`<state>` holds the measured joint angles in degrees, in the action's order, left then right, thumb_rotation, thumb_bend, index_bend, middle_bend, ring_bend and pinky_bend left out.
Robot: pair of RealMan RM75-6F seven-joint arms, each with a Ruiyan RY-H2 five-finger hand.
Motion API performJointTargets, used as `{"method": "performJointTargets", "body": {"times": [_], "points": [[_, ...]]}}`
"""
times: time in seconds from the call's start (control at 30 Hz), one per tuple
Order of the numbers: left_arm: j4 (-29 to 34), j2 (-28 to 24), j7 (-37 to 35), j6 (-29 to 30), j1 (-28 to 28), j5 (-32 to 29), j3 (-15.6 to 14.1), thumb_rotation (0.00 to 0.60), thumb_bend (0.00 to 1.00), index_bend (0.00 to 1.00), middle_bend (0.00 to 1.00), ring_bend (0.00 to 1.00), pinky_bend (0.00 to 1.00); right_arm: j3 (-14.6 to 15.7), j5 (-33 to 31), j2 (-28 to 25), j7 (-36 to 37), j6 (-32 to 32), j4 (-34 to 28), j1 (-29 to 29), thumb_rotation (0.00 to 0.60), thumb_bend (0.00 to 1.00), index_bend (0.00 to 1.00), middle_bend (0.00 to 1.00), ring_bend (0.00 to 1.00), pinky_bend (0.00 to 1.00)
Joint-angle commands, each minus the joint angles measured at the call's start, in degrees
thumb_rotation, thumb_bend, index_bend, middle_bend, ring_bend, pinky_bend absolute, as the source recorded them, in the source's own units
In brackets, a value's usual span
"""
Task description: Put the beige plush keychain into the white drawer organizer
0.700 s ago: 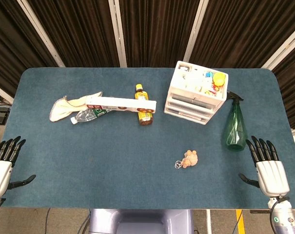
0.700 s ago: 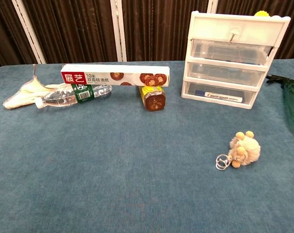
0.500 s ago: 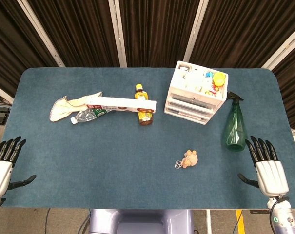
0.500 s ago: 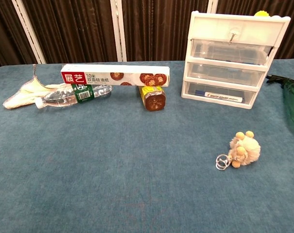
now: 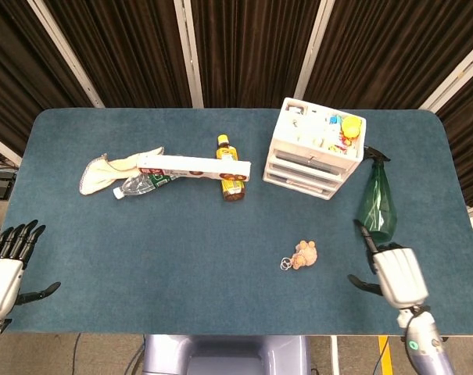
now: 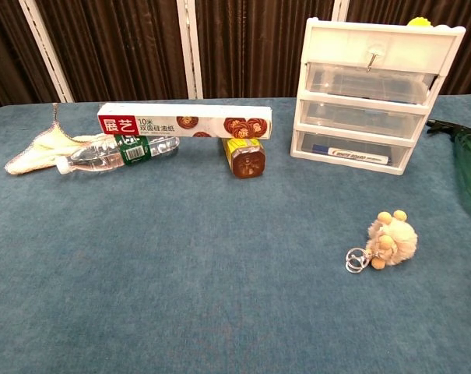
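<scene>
The beige plush keychain (image 5: 306, 253) (image 6: 392, 238) lies on the blue table, its metal ring (image 6: 355, 259) toward the left. The white drawer organizer (image 5: 315, 148) (image 6: 371, 93) stands behind it at the back right, its drawers closed and small items in its top tray. My right hand (image 5: 395, 273) hovers over the table's front right, to the right of the keychain and apart from it, holding nothing with its thumb out. My left hand (image 5: 5, 268) is at the front left edge, fingers straight and apart, empty. Neither hand shows in the chest view.
A green spray bottle (image 5: 376, 199) lies just beyond my right hand, right of the organizer. A long box (image 5: 194, 166), a plastic bottle (image 5: 146, 183), a cloth (image 5: 111, 169) and a yellow-capped bottle (image 5: 231, 173) sit at the back left-centre.
My right hand has moved left and inward over the table toward the keychain, its fingers now foreshortened. The left hand has barely moved. The keychain has not moved.
</scene>
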<state>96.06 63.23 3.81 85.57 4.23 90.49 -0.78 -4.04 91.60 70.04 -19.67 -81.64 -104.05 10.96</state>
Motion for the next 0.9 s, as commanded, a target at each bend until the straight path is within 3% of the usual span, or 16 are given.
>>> {"method": "performJointTargets", "body": {"times": [0.03,0.2,0.47,0.9], "points": [[0.08,-0.09,-0.03,0.1,0.01,0.3,-0.07,0.529,0.04,0.0,0.0,0.0,0.0,-1.73,-3.09,4.39,-7.66,5.72,-4.3,4.01,0.6,0.06,0.19,1.0,0.97,0.85],[0.13,-0.31,-0.58,0.12,-0.03,0.71,-0.34,0.53,0.04,0.0,0.0,0.0,0.0,-2.29,-6.31,12.36,-15.0,9.21,-3.61,6.87,0.6,0.07,0.33,1.0,1.0,0.87],[0.48,-0.97,-2.32,-0.06,0.07,0.92,-0.49,0.534,0.04,0.0,0.0,0.0,0.0,-2.69,-11.61,23.39,-21.25,11.53,4.26,9.46,0.6,0.1,0.5,1.0,1.0,0.89],[0.97,-1.65,-4.4,0.24,0.16,2.15,-0.87,0.531,0.04,0.0,0.0,0.0,0.0,-2.9,-17.14,30.11,-21.05,13.3,13.23,11.12,0.6,0.17,0.49,1.0,1.0,0.89]]}}
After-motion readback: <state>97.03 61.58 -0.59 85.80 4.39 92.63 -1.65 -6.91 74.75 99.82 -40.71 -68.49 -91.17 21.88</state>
